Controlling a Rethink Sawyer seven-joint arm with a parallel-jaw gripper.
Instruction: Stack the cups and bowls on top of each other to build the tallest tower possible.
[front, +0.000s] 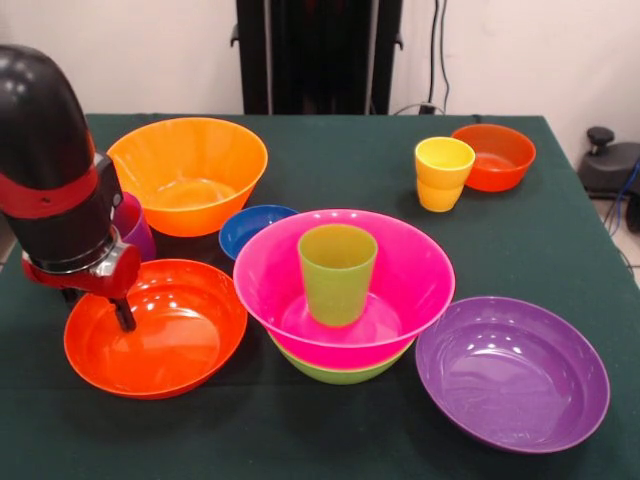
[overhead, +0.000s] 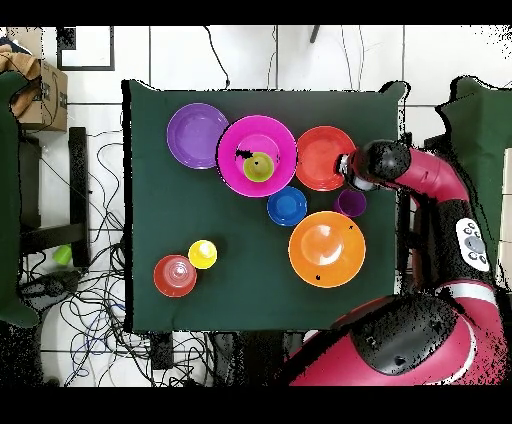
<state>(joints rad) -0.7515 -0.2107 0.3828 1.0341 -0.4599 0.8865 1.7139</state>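
Observation:
The tower stands mid-table: a pink bowl (front: 400, 270) (overhead: 235, 150) sits in a lime green bowl (front: 340, 372), with a green cup (front: 337, 272) (overhead: 259, 167) upright inside it. My gripper (front: 98, 305) (overhead: 353, 170) is open at the left rim of the large red-orange bowl (front: 170, 340) (overhead: 322, 155). One finger (front: 125, 315) reaches down inside that bowl. The purple cup (front: 135, 228) (overhead: 350, 203) stands just behind the wrist. The yellow cup (front: 443, 172) (overhead: 203, 254) stands beside the small red-orange bowl (front: 495, 157) (overhead: 175, 276).
A large orange bowl (front: 190, 170) (overhead: 327, 248) is at the back left in the front view. A small blue bowl (front: 250, 228) (overhead: 287, 206) sits between it and the tower. A purple bowl (front: 512, 372) (overhead: 197, 135) lies at the front right.

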